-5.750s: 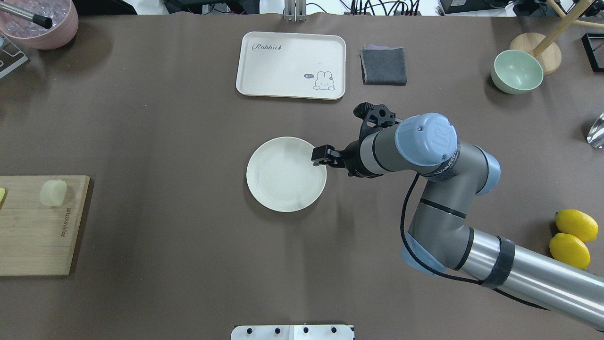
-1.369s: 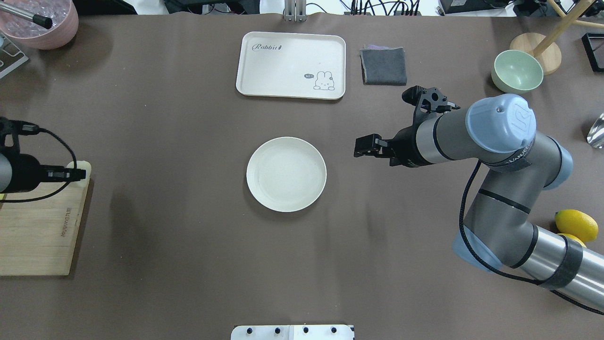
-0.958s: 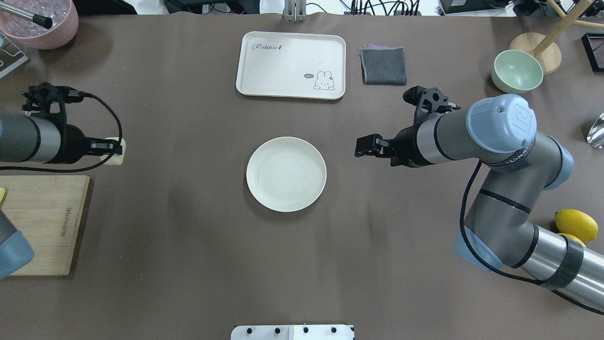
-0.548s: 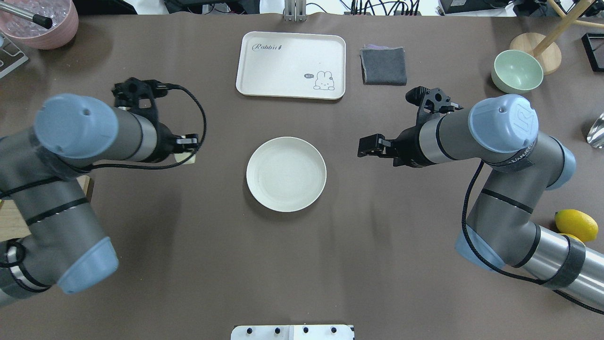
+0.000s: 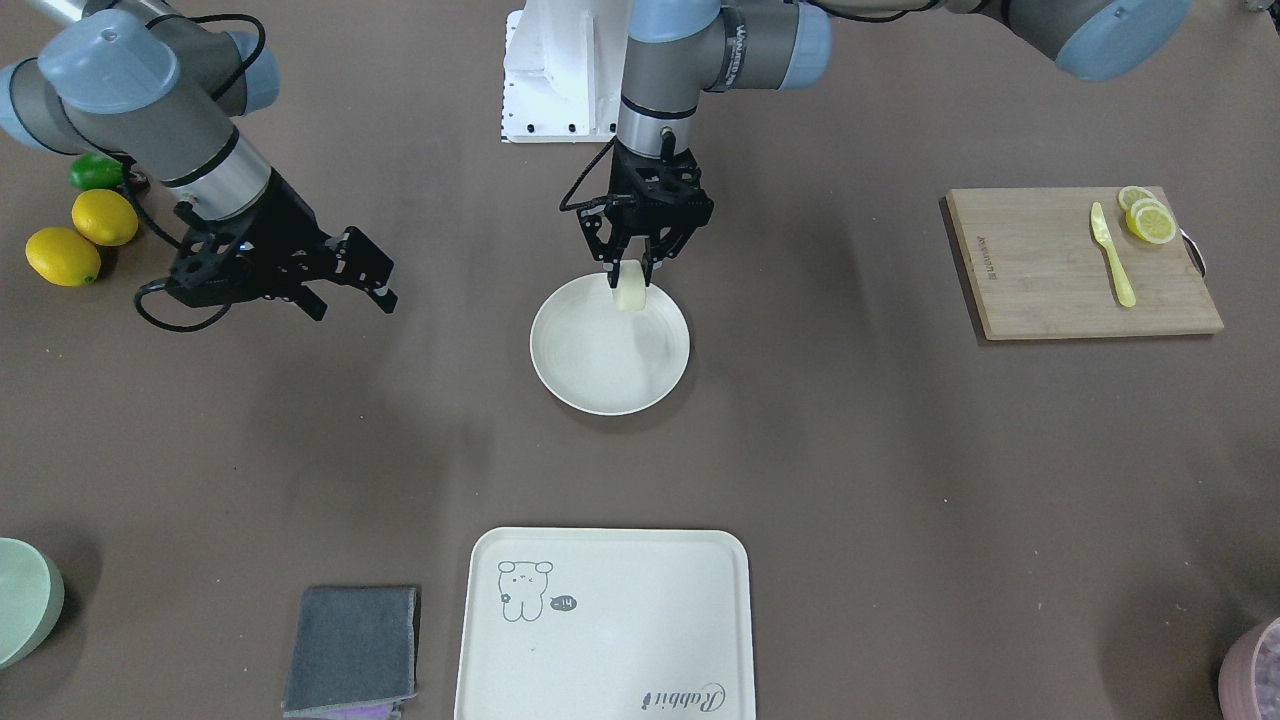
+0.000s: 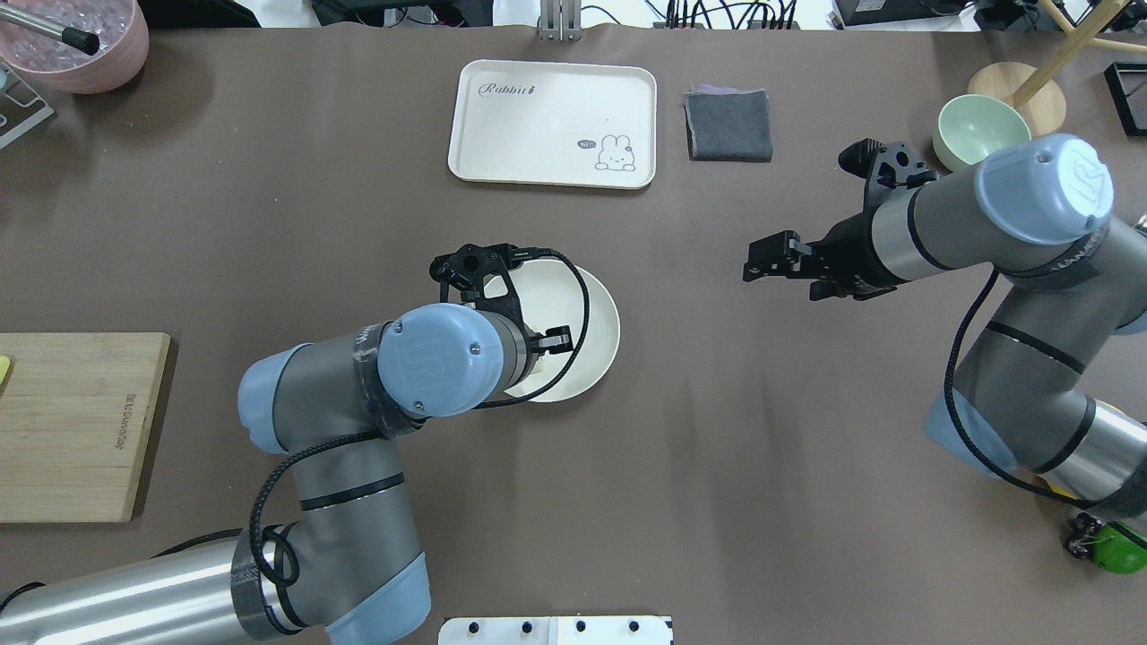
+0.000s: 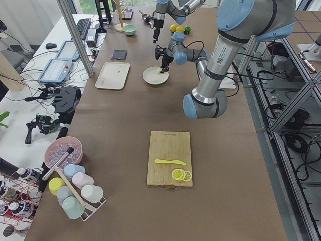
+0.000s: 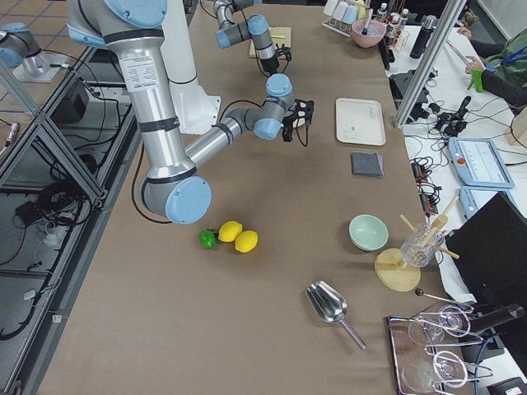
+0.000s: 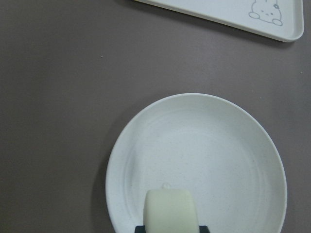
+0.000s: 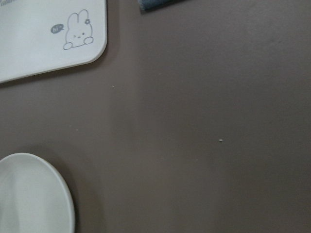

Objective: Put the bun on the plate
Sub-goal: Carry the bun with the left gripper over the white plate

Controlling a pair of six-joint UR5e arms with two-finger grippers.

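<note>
Left gripper [image 5: 630, 282] is clamped on the bun [image 5: 631, 298], jaws pinching its sides. It hangs over the plate [image 5: 600, 372], close to its middle. I can't tell whether the bun touches the plate yet. I'd call this the placing step, close to done. Next I'd lower until the bun rests, then open and lift straight up. Right gripper [image 6: 763, 260] hovers well right of the plate over the counter [image 6: 681, 466], jaws spread, holding nothing.
</note>
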